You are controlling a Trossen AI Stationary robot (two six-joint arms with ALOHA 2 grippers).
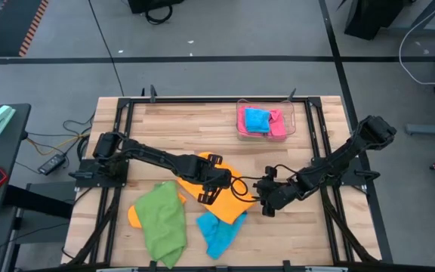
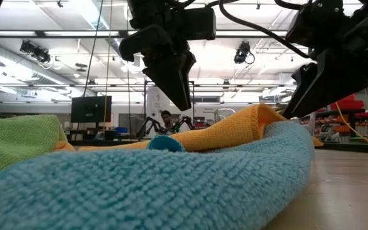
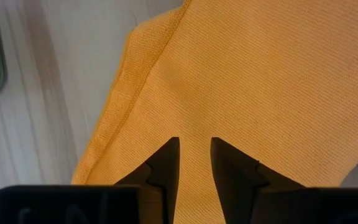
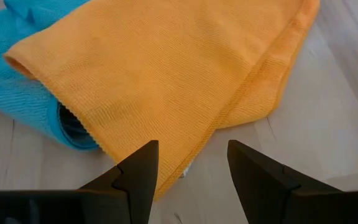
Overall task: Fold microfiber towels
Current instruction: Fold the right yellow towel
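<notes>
An orange towel lies flat in the middle of the table, its near corner resting on a sky-blue towel. My left gripper hangs just above the orange cloth, pointing steeply down. Its fingers stand a narrow gap apart with nothing between them. My right gripper stands open over the orange towel's right edge, clear of it. In the low view both grippers are above the cloth. A green towel lies crumpled at the near left.
A clear tray at the far right of the table holds a blue and a pink towel. The crumpled blue towel sits near the front edge. Bare wood lies to the right of the towels.
</notes>
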